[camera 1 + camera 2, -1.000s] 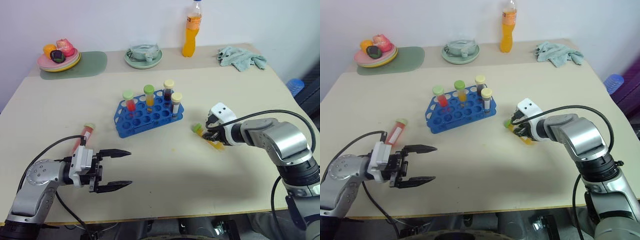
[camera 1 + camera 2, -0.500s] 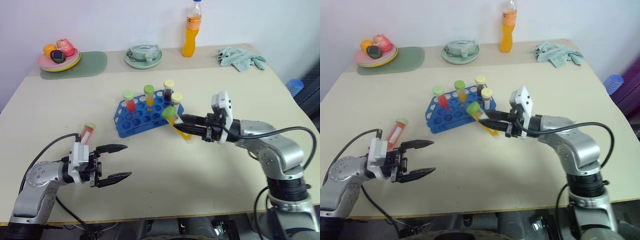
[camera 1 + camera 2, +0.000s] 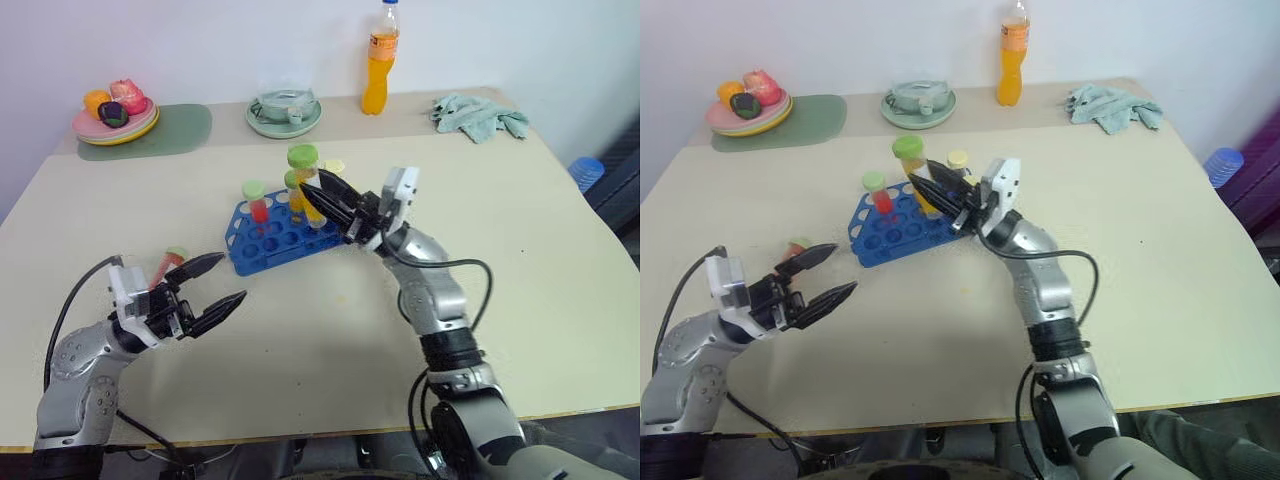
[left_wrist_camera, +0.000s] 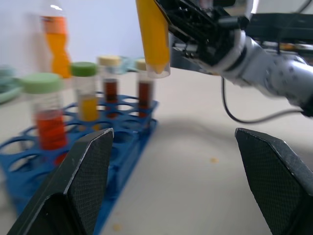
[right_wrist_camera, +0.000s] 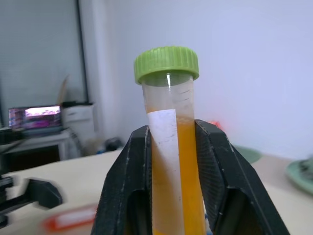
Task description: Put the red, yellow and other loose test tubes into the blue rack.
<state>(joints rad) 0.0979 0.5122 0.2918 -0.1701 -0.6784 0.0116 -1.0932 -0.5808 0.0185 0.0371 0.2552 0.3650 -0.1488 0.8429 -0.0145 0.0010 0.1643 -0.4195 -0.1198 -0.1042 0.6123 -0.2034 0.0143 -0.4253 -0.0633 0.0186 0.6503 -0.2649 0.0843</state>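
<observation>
We see the blue rack (image 3: 285, 230) mid-table holding four capped tubes; our right gripper (image 3: 322, 198) clamps the yellow tube (image 3: 305, 180) upright above it. Our left gripper (image 3: 212, 290) gapes beside the red tube (image 3: 166, 266) lying near the table's left edge.

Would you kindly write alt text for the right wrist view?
The right gripper is shut on a yellow test tube with a green cap, held upright between its two black fingers. Behind lie the beige table, a white wall and a red tube lying flat.
</observation>
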